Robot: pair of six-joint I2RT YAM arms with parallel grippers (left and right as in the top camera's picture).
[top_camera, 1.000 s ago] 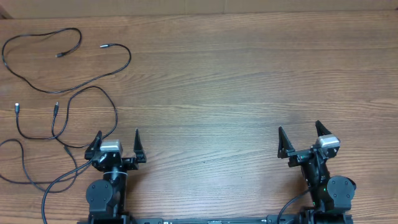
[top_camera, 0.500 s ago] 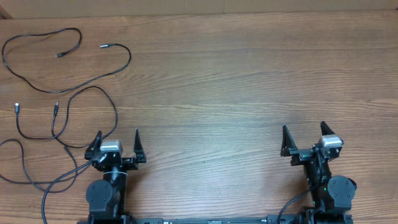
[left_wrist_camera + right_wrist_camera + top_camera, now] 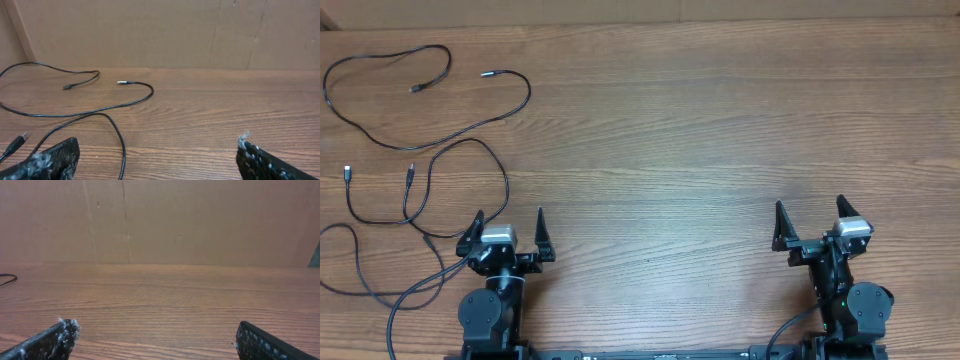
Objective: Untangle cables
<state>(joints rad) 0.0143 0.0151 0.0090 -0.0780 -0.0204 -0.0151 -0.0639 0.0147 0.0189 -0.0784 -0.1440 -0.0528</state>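
Three thin black cables lie at the table's left side. One cable runs in a wide loop at the far left, its plug ends apart; in the left wrist view its metal tip points left. The other two cables cross each other in loops just left of and ahead of my left gripper. That gripper is open and holds nothing; one cable strand lies on the table between its fingers. My right gripper stands open over bare wood, far from the cables, and its wrist view shows nothing between the fingers.
A brown cardboard wall closes off the table's far edge. A strand of black cord trails off the front edge beside the left arm's base. A short bit of cable shows at the left border of the right wrist view.
My right gripper has shifted slightly to the right, then stopped. The left arm and the cables have not moved.
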